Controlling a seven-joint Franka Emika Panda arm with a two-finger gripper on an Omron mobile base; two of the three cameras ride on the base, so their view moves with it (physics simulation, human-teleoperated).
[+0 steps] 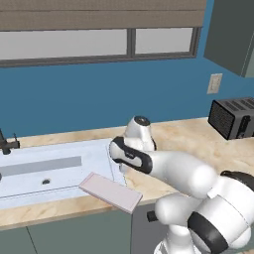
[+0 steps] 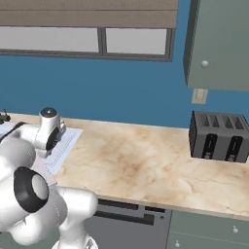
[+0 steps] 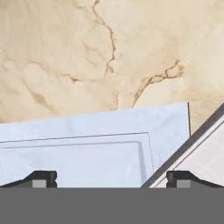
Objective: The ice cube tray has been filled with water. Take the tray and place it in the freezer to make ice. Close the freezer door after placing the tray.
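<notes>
While no writing is legible, the ice cube tray overhangs the counter.

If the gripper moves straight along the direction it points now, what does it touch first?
Probably the sink's white rim, judging from the hand view. The open gripper looks down on it, with the ice cube tray just beside one fingertip and the marble counter beyond. Depth is unclear.

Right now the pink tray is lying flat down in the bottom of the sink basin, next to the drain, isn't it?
Not quite. The ice cube tray is not in the bottom of the sink: it rests across the basin's front right corner and the counter, well away from the drain. The left base view shows this.
</notes>
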